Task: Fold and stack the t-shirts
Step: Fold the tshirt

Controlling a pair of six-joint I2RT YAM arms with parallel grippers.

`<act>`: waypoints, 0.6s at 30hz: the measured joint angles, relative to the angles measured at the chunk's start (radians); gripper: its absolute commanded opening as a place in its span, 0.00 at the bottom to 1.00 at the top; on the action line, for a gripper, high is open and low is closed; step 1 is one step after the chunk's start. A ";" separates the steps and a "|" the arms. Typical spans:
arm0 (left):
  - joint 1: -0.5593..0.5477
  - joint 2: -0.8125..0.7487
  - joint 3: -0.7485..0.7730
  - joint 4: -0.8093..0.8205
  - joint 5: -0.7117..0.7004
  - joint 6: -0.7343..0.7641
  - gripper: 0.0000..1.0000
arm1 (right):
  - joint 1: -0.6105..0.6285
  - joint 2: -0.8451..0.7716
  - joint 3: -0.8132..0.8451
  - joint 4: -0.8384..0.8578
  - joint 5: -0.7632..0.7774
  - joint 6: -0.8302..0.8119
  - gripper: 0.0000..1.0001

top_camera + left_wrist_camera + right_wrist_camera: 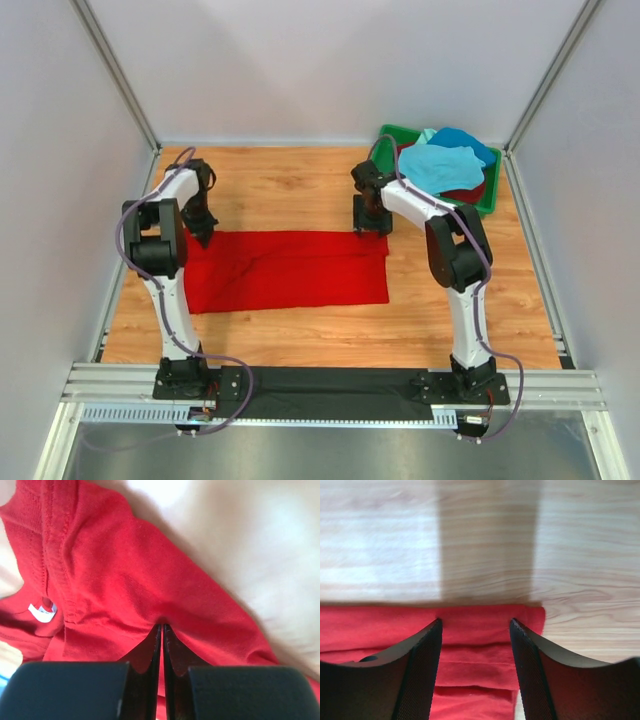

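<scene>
A bright red t-shirt [285,268] lies folded into a long band on the wooden table. My left gripper [203,232] is at its far left corner, shut on a pinch of the red cloth [135,590] near the collar and its white label [42,612]. My right gripper [372,226] is open over the shirt's far right corner [477,640], jaws apart above the layered edge. A light turquoise shirt [440,166], a blue one [466,141] and a dark red one [468,192] lie piled at the back right.
The green plastic bin [392,134] holds the other shirts in the back right corner. Grey walls and metal rails enclose the table. Bare wood [280,180] lies behind the shirt and in front of it.
</scene>
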 measured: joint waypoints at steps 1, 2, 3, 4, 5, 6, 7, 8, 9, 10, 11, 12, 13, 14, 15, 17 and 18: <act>-0.003 0.021 0.035 -0.004 0.002 0.008 0.11 | -0.007 0.002 0.000 0.002 0.015 0.001 0.59; -0.009 0.043 0.077 -0.006 0.002 0.020 0.12 | -0.014 0.002 0.000 0.003 0.024 0.001 0.59; -0.017 0.066 0.122 -0.015 0.003 0.029 0.15 | -0.022 0.003 0.001 0.003 0.035 -0.003 0.59; -0.026 0.085 0.162 -0.013 0.002 0.036 0.19 | -0.029 0.004 0.006 0.001 0.047 -0.011 0.59; -0.034 0.096 0.190 -0.010 0.000 0.044 0.27 | -0.036 0.006 0.012 0.000 0.060 -0.019 0.59; -0.038 0.097 0.203 -0.007 -0.003 0.050 0.30 | -0.041 0.008 0.021 -0.005 0.069 -0.032 0.59; -0.045 0.090 0.209 -0.007 -0.009 0.054 0.35 | -0.043 0.010 0.028 -0.008 0.075 -0.040 0.60; -0.051 0.074 0.201 -0.006 -0.017 0.058 0.40 | -0.047 0.010 0.037 -0.015 0.080 -0.051 0.61; -0.055 0.042 0.175 -0.001 -0.023 0.065 0.43 | -0.048 0.010 0.046 -0.019 0.082 -0.060 0.61; -0.055 0.004 0.141 0.004 -0.028 0.070 0.45 | -0.046 0.008 0.057 -0.027 0.083 -0.069 0.62; -0.055 -0.049 0.096 0.005 -0.032 0.079 0.47 | -0.041 0.003 0.068 -0.033 0.079 -0.077 0.64; -0.053 -0.110 0.048 0.006 -0.034 0.092 0.47 | -0.034 -0.003 0.075 -0.038 0.071 -0.082 0.64; -0.052 -0.173 0.008 0.005 -0.027 0.107 0.47 | -0.023 -0.013 0.082 -0.042 0.058 -0.088 0.65; -0.050 -0.223 -0.025 0.014 -0.005 0.126 0.46 | -0.010 -0.026 0.089 -0.046 0.036 -0.092 0.66; -0.047 -0.281 -0.063 0.029 0.026 0.148 0.45 | 0.006 -0.038 0.098 -0.046 0.000 -0.092 0.66; -0.045 -0.381 -0.132 0.057 0.110 0.196 0.43 | 0.040 -0.061 0.108 -0.026 -0.084 -0.089 0.66; -0.048 -0.420 -0.171 0.082 0.160 0.217 0.42 | 0.053 -0.070 0.109 -0.008 -0.137 -0.081 0.66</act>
